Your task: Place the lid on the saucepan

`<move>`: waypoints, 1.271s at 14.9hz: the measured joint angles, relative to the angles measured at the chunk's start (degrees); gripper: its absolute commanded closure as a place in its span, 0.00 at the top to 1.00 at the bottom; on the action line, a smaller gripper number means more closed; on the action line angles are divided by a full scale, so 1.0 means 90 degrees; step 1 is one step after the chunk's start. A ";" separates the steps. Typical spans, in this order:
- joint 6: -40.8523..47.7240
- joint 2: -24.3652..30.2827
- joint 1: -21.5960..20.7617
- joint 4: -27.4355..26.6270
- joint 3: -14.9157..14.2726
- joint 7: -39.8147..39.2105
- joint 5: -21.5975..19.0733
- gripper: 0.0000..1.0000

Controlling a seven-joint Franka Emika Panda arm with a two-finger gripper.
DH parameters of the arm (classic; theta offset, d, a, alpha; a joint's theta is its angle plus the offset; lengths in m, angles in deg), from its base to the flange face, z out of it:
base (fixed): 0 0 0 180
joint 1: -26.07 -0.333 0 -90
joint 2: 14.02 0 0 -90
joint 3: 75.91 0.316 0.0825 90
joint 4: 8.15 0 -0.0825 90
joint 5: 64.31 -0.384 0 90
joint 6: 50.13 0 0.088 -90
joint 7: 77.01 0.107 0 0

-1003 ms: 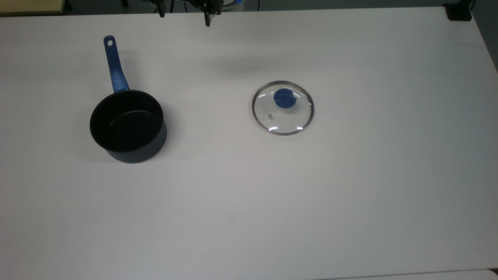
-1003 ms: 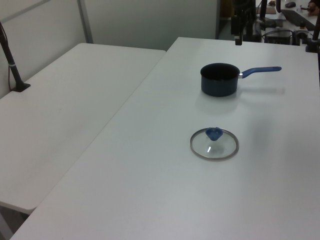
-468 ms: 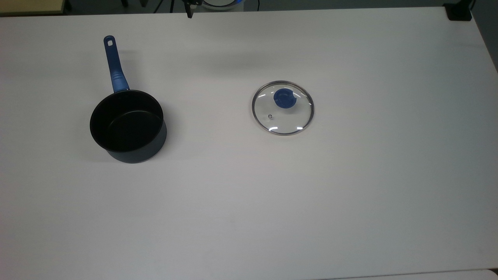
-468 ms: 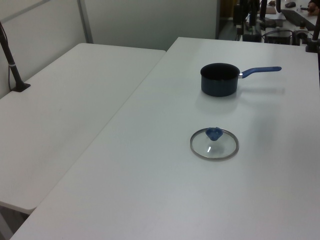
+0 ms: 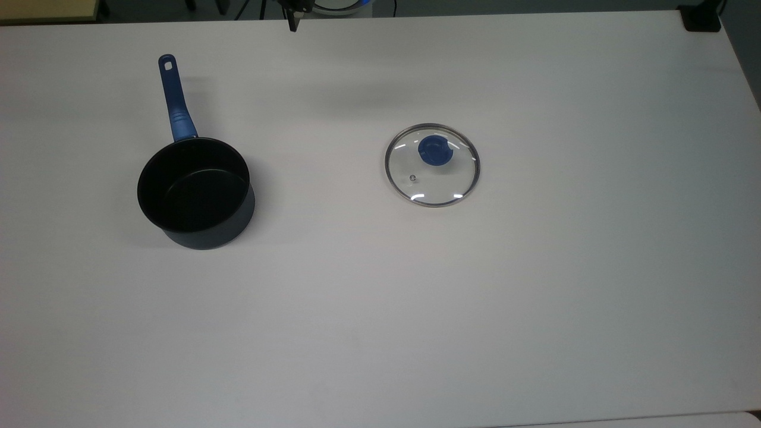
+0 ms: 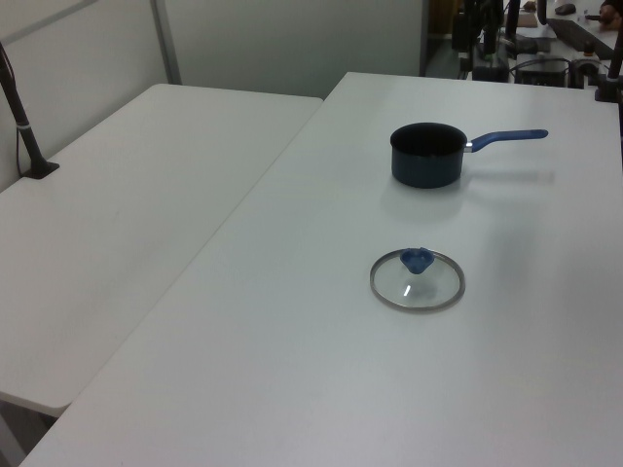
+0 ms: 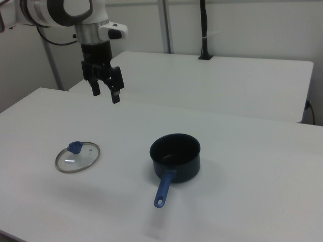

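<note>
In the right view the lid (image 7: 77, 157) lies flat on the white table (image 7: 242, 201), knob up, well apart from the pan (image 7: 175, 158) to the right view's right; the pan's long blue handle points toward the camera. The gripper (image 7: 105, 95) hangs high above the table, fingers apart and empty. Since a second ago, the gripper has drawn back toward the top view's upper edge; lid and pan lie unmoved.

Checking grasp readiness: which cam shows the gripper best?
Right view: the gripper hangs open in full above the table, both fingers distinct. The top view shows just a fingertip at its upper edge; the left view, dark parts among background clutter.
</note>
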 measured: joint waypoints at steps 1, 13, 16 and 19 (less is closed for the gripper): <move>0.0000 -0.0012 0.0000 0.0000 0.0001 0.0000 0.0000 1.00; -0.0010 -0.0315 -0.0251 -0.0029 0.0078 -0.0273 -0.0006 1.00; -0.0212 -0.0677 -0.0643 -0.0047 0.0108 -0.0272 -0.0010 1.00; -0.0511 -0.0952 -0.0993 -0.0074 0.0118 -0.0273 -0.0046 1.00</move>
